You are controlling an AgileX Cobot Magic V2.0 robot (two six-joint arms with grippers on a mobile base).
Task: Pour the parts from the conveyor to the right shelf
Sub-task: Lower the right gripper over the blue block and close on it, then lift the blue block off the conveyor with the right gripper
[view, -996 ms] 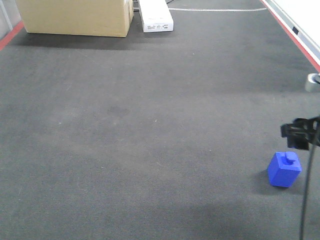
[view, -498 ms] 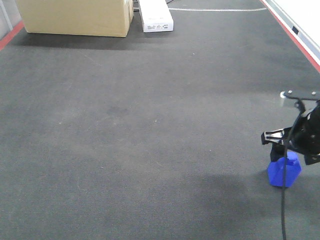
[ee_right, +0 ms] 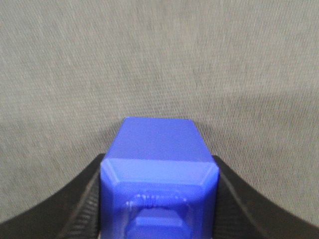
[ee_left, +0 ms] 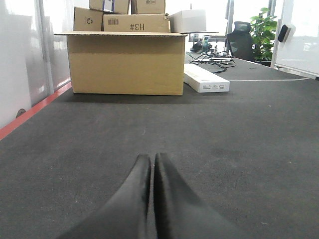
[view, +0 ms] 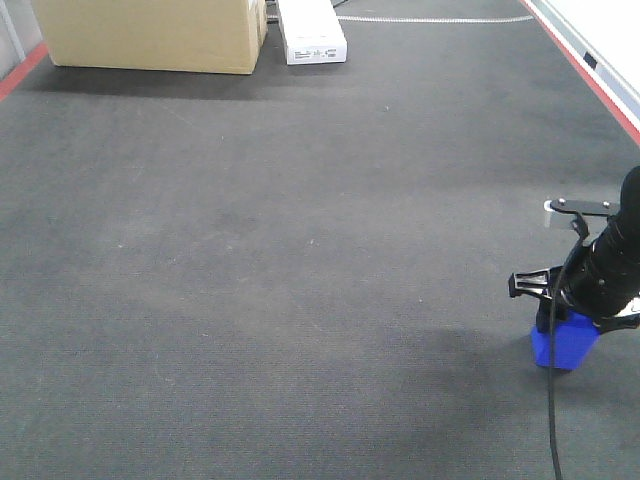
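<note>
**Right fingers gripping the blue block near the belt's right edge**

The wide dark grey ribbed conveyor belt is lying almost bare. Open room is stretching across its middle and left. A red edge strip is running along its right side and another is showing at the far left corner. A large tan cardboard box and a flat white carton are sitting side by side at the far end, well apart from the arms.

The small bright blue plastic block is resting on the belt in the near right corner, close to that right edge. The right fingers are pressing against both of its sides, grasping it, with its knobbed top towards the wrist camera. The left fingers are clenched together, holding nothing, well above the belt and pointing at the cardboard box.

Compared with half a second ago, the black right arm is sitting lower and further left. It is now covering the block's top, and the block itself is lying slightly shifted.
</note>
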